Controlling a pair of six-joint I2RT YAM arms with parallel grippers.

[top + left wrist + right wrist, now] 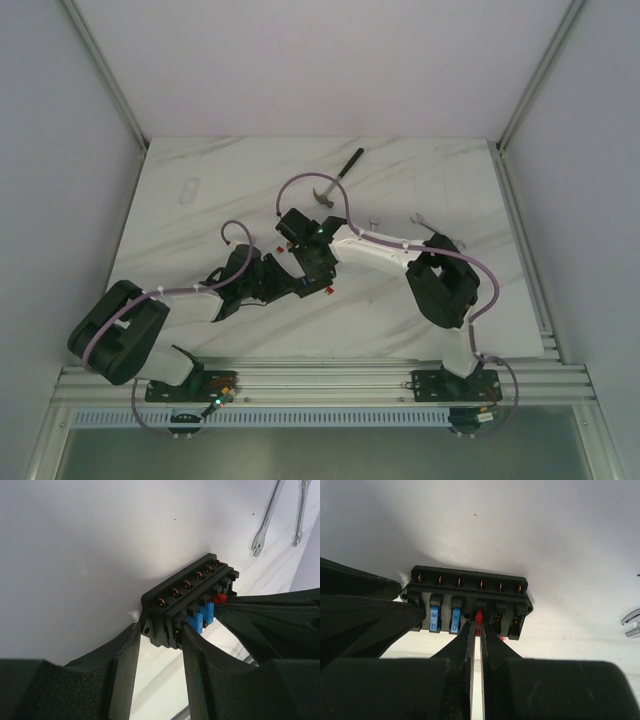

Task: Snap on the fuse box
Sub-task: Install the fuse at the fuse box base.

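The fuse box (187, 597) is black, with two blue fuses (445, 619) and a red fuse (479, 617) in its slots. It also shows in the top view (303, 284) mid-table. My left gripper (160, 636) is shut on one end of the fuse box and holds it against the white table. My right gripper (479, 626) is shut on the red fuse, which sits in the third slot beside the blue ones. The two slots to the red fuse's right have no fuse in them. In the top view my left gripper (283, 283) and my right gripper (318, 268) meet at the box.
Two small wrenches (372, 222) (420, 220) lie behind the right arm, and a hammer-like tool (340, 172) lies farther back. Loose red fuses (329, 291) (279, 247) lie beside the grippers. A clear plastic piece (190, 190) lies at the far left.
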